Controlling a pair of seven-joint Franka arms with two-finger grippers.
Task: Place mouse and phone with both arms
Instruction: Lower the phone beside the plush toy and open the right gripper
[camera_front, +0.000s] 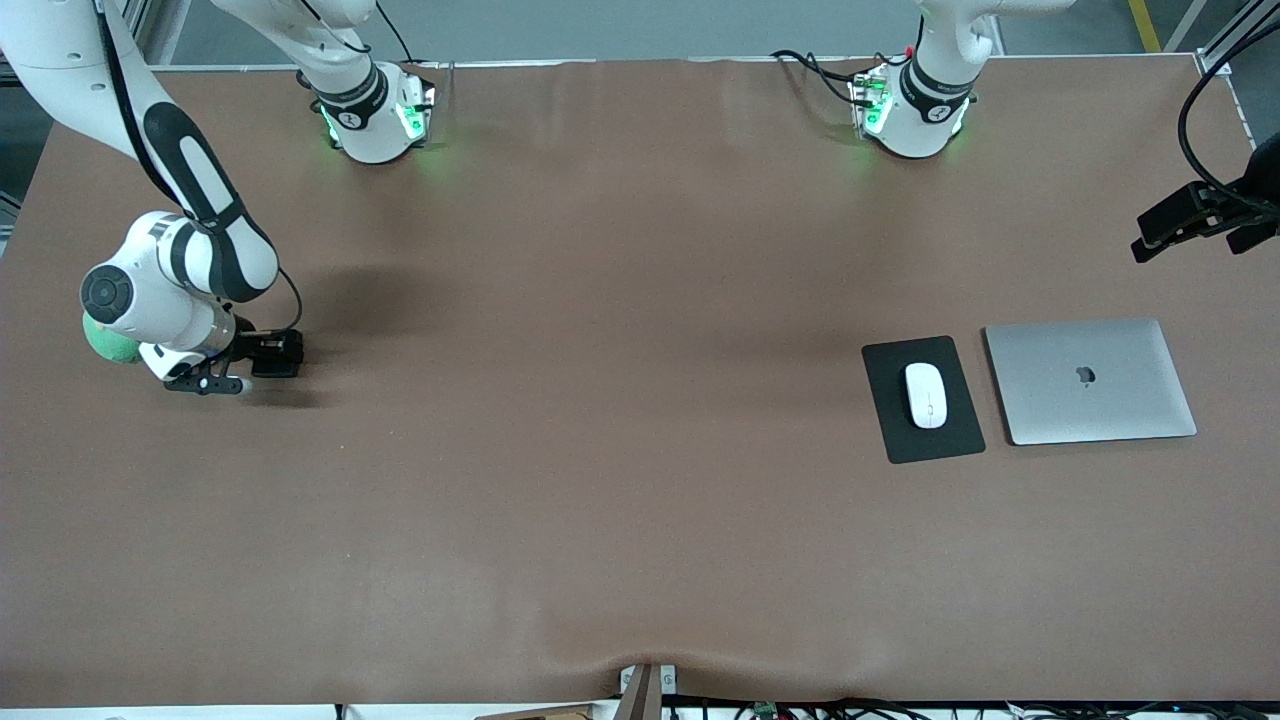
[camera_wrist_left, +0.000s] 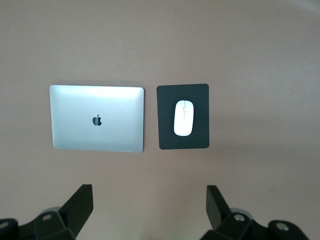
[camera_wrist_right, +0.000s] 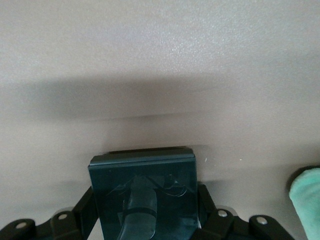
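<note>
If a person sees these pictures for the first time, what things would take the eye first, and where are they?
The white mouse lies on a black pad beside a closed silver laptop, toward the left arm's end of the table. At the right arm's end, the right hand is low at the table, shut on the phone, a dark slab. The left hand hangs open, high over the mouse and laptop.
</note>
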